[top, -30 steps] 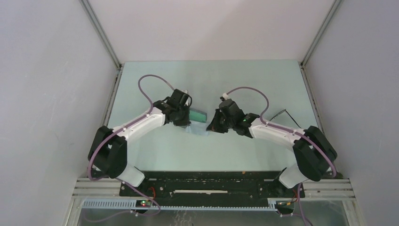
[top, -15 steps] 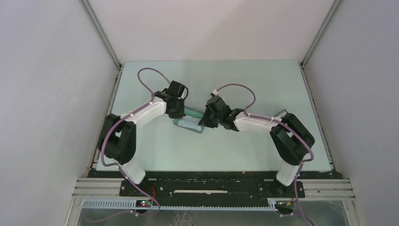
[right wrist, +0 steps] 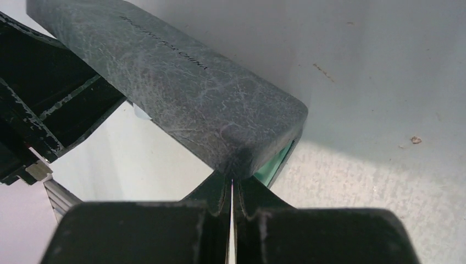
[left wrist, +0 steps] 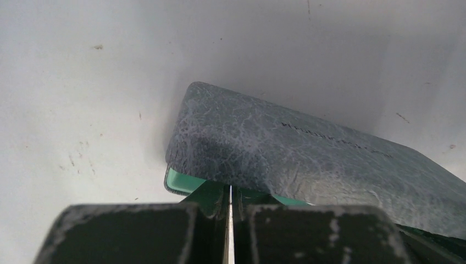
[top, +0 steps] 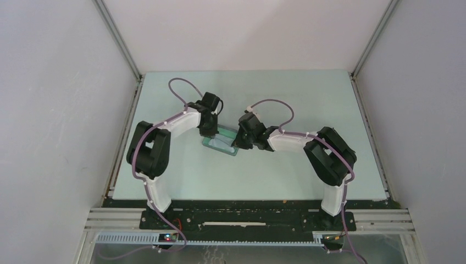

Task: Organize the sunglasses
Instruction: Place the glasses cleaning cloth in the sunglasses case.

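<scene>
The slate-grey oblong case (top: 222, 143) lies on the table between my two grippers, its lid open, with green lining showing at the rim. In the left wrist view the grey lid (left wrist: 308, 151) lies just past my shut left gripper (left wrist: 231, 190), whose tips touch the case's near end at the green edge (left wrist: 184, 184). My right gripper (right wrist: 231, 184) is shut too, its tips against the opposite end of the case (right wrist: 187, 93). In the top view the left gripper (top: 211, 132) and right gripper (top: 240, 142) flank the case. The sunglasses are out of view.
The pale green table (top: 286, 88) is bounded by white walls with metal corner rails (top: 118, 38). The right arm's elbow (top: 329, 151) lies low over the table's right half. The left gripper's black body (right wrist: 49, 110) shows in the right wrist view.
Both grippers have moved farther out and a little left and dropped lower. The case, open and higher a second ago, now lies with its lid still open. Both elbows have swung inward.
</scene>
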Controlling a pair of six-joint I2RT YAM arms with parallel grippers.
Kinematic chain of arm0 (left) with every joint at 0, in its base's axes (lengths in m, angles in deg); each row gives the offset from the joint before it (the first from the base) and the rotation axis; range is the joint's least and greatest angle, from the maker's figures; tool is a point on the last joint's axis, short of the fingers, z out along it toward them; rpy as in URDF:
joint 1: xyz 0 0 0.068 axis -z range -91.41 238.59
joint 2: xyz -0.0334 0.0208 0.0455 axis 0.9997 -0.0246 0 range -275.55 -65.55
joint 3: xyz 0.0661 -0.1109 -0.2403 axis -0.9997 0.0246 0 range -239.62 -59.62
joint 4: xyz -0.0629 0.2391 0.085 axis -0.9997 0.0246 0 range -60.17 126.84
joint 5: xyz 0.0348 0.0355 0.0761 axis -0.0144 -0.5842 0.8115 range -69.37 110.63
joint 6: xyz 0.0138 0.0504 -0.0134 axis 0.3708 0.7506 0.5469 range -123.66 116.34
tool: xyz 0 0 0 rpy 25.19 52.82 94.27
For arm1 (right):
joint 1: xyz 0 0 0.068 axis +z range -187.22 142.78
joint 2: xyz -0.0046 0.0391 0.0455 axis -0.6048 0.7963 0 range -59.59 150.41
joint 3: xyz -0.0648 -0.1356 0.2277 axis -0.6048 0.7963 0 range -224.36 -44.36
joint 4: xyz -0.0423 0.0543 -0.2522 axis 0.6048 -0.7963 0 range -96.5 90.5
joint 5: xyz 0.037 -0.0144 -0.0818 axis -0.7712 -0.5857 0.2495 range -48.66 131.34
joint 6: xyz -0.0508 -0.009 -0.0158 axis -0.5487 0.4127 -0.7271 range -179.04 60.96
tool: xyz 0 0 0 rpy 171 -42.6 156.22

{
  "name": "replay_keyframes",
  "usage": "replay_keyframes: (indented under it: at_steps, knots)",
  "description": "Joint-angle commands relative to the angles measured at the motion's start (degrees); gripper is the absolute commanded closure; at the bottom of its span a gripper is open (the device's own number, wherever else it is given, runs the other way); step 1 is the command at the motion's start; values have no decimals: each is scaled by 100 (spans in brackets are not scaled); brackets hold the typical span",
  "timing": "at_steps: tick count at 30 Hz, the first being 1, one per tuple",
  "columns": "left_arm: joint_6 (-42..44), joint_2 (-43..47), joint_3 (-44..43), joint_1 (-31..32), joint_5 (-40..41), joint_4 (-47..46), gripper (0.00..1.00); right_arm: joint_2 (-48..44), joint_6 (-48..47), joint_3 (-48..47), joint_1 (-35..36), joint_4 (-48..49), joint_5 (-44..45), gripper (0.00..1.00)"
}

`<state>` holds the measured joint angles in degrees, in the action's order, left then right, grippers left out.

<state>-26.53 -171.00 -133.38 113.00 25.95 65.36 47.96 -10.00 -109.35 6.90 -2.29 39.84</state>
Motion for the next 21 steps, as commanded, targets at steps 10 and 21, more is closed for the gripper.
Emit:
replay_keyframes:
  at_steps: [10,21]
  knots:
    - [262,-537,-717,-67,332,471,100,252,49,-151,-52,53,45,100]
    - [-30,-375,-553,-65,768,653,91,283,-30,-148,108,15,145,100]
